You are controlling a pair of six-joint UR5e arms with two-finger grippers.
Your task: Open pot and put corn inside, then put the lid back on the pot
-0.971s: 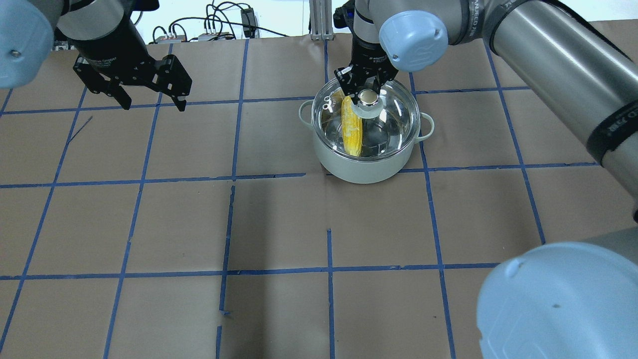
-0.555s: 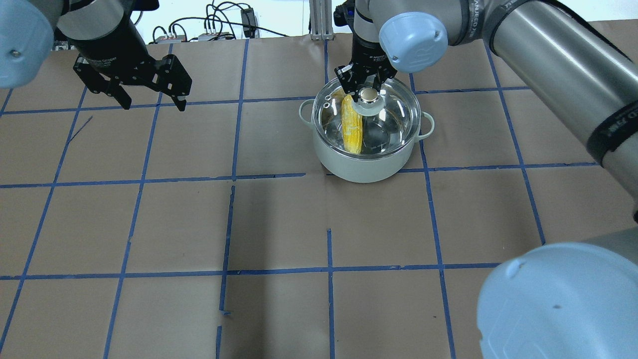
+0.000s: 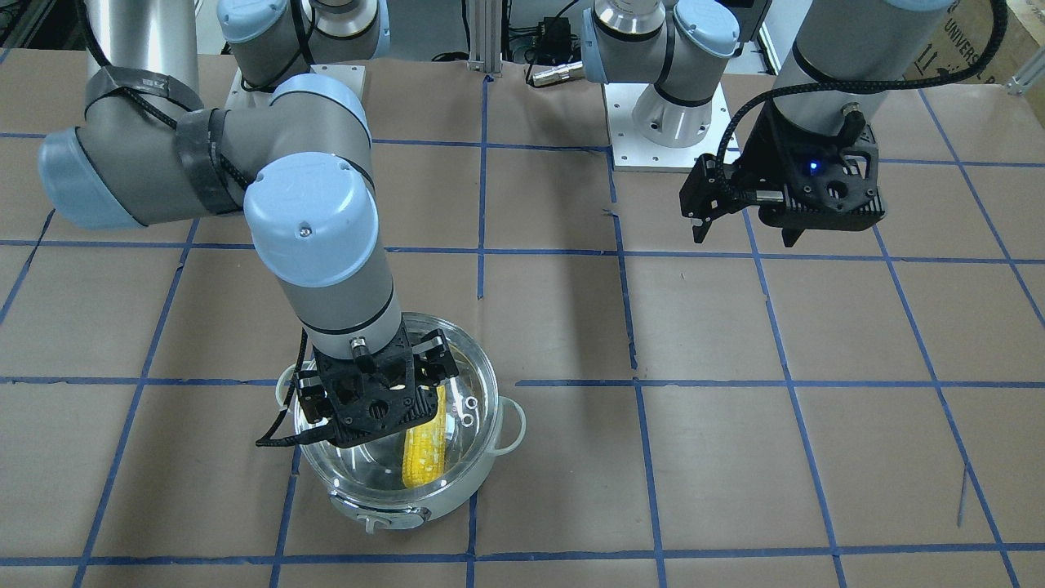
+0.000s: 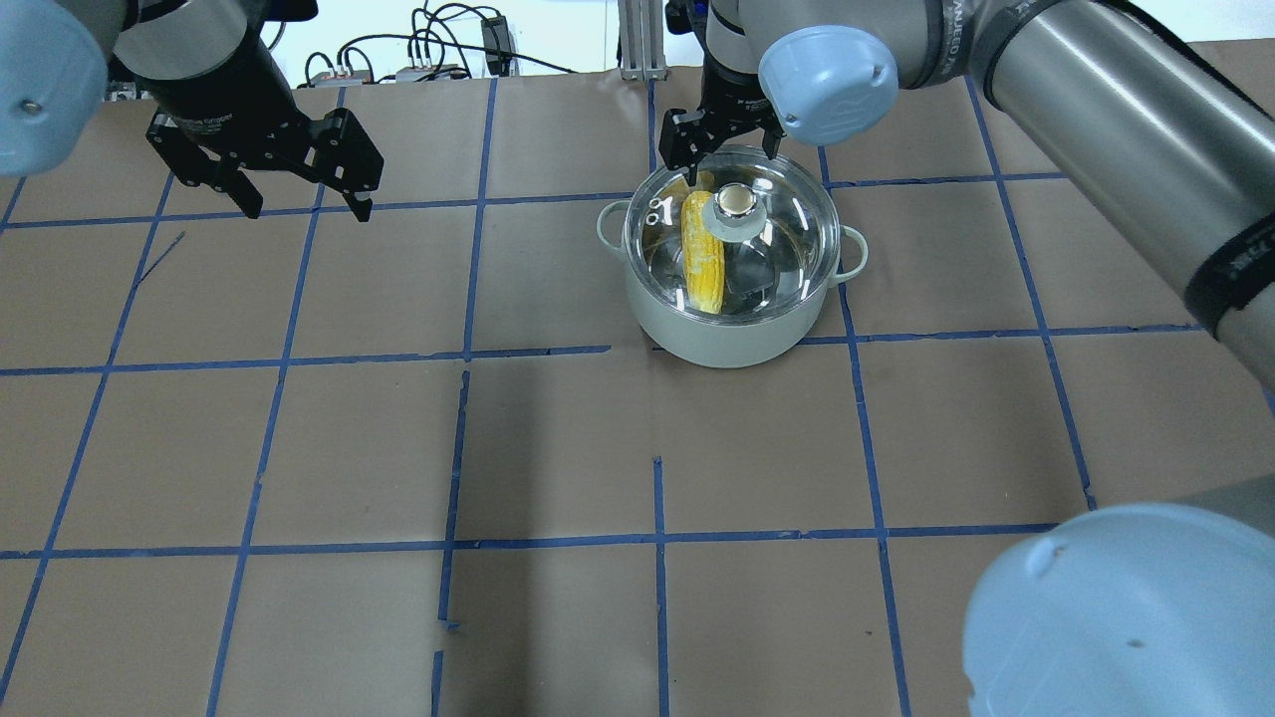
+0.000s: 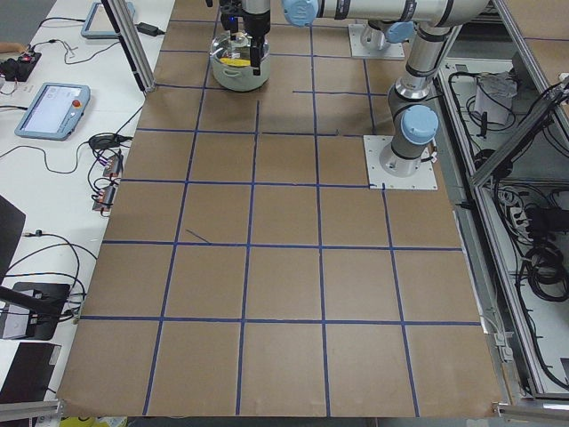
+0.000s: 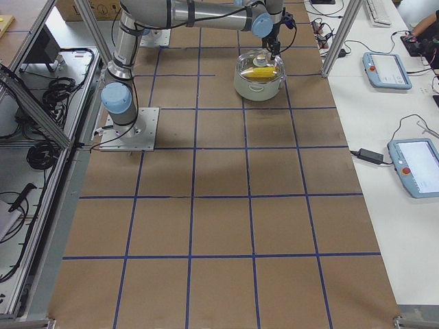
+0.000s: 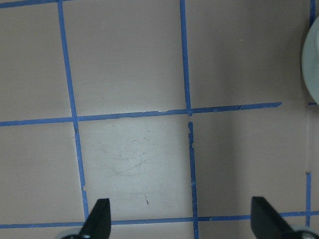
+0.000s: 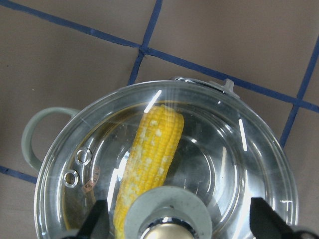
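The pot (image 4: 719,339) stands on the brown tabletop (image 4: 558,448) at a crossing of blue tape lines (image 4: 468,279), on the right arm's side and towards the far edge. The glass lid (image 4: 787,234) sits flat on its rim and covers it fully, with the knob (image 4: 735,199) at its centre. The corn (image 4: 702,254) lies inside the pot under the glass, lengthwise beside the knob and towards the robot's left. The right gripper (image 4: 719,157) hangs just above the lid with its jaws wide apart; in the right wrist view its fingertips (image 8: 99,219) stand either side of the knob, clear of it, holding nothing. The left gripper (image 4: 309,211) hovers over bare tabletop well apart from the pot, jaws also spread wide and empty; its wrist view shows only the pot's edge (image 7: 311,64) at the right border
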